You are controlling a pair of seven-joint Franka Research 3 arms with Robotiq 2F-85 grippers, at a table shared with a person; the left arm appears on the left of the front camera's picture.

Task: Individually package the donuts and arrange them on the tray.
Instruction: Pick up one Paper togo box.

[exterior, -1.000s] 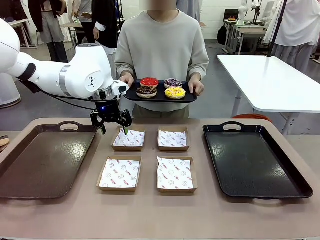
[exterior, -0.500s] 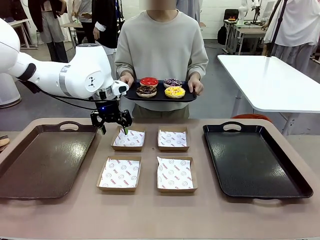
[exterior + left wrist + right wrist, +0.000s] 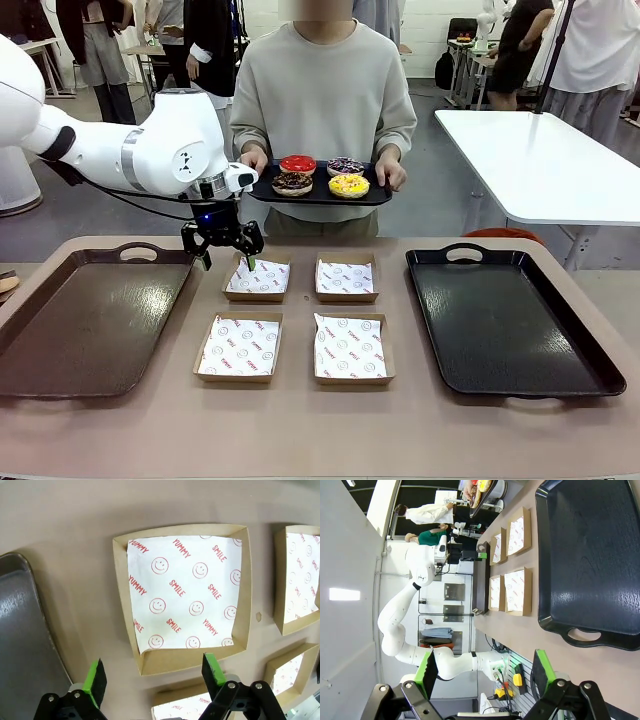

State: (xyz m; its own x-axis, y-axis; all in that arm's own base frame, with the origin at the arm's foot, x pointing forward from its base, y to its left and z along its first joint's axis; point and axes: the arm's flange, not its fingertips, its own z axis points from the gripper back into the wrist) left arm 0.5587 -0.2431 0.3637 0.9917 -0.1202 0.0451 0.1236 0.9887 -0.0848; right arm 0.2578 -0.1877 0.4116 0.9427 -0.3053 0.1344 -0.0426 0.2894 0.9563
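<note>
Across the table a person holds a small black serving tray (image 3: 262, 190) carrying the donuts: red (image 3: 298, 163), dark purple (image 3: 346, 166), chocolate brown (image 3: 293, 183) and yellow (image 3: 349, 186). My left gripper (image 3: 228, 260) (image 3: 154, 675) hangs open just above the table, at the near-left edge of the far-left paper-lined box (image 3: 258, 277) (image 3: 185, 592), holding nothing. My right gripper (image 3: 485, 672) is open and empty, off beyond the handle end of the large black tray (image 3: 510, 320) (image 3: 590, 555).
Three more paper-lined cardboard boxes (image 3: 346, 277) (image 3: 240, 346) (image 3: 350, 348) sit mid-table. A large brown tray (image 3: 90, 320) (image 3: 25, 645) lies at the left. A white table (image 3: 540, 160) and other people stand behind.
Neither arm, the boxes nor the held donuts have moved. A person far back at the right has stepped into view.
</note>
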